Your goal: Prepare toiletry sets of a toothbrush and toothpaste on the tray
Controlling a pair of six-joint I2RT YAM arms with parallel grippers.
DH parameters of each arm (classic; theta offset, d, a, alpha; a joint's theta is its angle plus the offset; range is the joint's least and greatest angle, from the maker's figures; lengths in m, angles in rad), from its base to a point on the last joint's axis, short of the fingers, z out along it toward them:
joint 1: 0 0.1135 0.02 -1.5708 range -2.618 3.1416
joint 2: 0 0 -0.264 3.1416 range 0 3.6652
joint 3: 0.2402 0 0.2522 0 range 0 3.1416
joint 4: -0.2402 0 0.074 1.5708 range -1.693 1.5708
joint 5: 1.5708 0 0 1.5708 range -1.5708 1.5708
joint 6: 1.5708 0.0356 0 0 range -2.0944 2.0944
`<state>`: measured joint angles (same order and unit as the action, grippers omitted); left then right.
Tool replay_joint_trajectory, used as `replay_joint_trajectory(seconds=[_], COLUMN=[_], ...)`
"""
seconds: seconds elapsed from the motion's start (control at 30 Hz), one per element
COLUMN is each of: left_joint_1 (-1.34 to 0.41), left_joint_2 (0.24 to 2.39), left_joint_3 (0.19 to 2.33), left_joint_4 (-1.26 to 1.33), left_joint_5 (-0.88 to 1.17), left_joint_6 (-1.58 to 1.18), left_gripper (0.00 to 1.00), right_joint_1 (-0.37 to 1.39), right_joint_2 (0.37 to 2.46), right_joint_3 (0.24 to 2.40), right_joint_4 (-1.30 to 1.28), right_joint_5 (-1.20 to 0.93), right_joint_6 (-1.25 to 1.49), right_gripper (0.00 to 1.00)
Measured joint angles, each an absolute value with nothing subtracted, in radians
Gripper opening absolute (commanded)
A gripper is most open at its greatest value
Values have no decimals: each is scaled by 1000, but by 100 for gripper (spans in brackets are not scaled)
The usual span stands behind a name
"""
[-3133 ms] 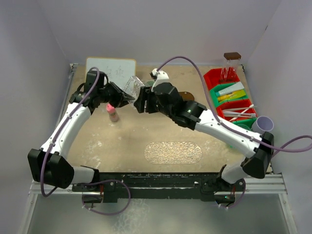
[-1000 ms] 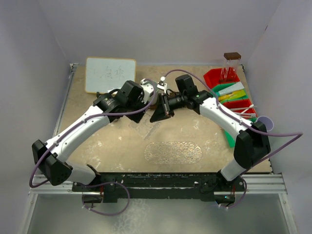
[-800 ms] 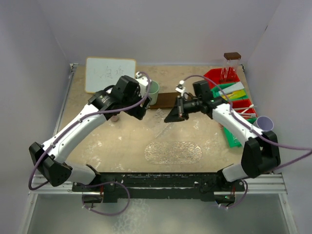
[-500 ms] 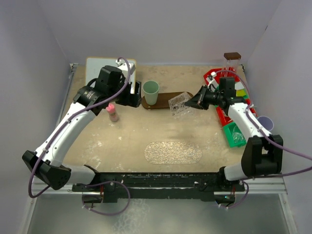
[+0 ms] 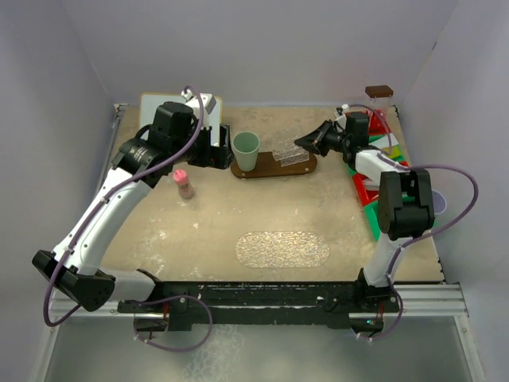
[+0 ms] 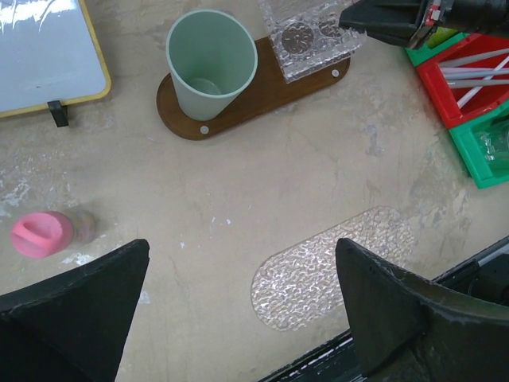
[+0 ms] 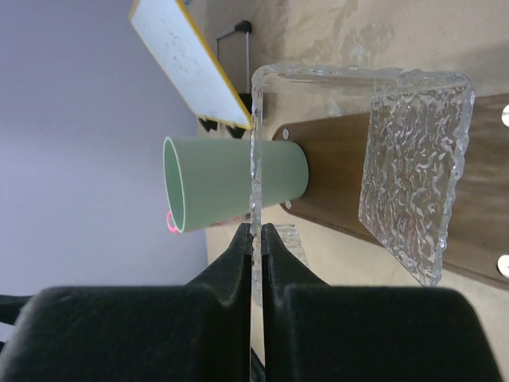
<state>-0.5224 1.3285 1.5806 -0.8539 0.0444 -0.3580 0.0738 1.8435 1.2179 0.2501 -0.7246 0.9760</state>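
Note:
A brown wooden tray (image 5: 274, 166) lies at the back middle of the table. A pale green cup (image 5: 246, 150) stands on its left end. Just over its right end is a clear textured rack (image 5: 290, 153). My right gripper (image 5: 305, 142) is shut on that rack's thin upright edge (image 7: 256, 183), with the cup (image 7: 231, 183) just beyond it. My left gripper (image 5: 212, 153) hangs open just left of the cup, holding nothing. From the left wrist I look down on the cup (image 6: 208, 60) and the rack (image 6: 310, 36). Slim pale toothbrushes (image 6: 473, 76) lie in a red bin. No toothpaste shows clearly.
A pink-capped little bottle (image 5: 184, 183) stands left of the tray. A whiteboard (image 5: 163, 111) leans at the back left. A clear textured oval mat (image 5: 281, 249) lies near the front. Red and green bins (image 5: 372, 191) line the right edge beside a purple cup (image 5: 436, 203).
The left gripper opened. The right gripper carried the clear rack back over the tray's right end.

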Motion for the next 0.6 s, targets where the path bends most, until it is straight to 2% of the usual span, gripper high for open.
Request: replay_joint_trajectory(seconds=[0.6], left_joint_1=[-517], left_joint_2=[1329], left_joint_3=[1598], left_joint_4=[-855], left_joint_5=[30], left_joint_6=[-356], left_gripper=[98], right_joint_1=[113], right_joint_2=[1912], right_joint_3=[1143], right_joint_4=[547], right_joint_5=[-755], right_joint_6=[1158], right_gripper=[0])
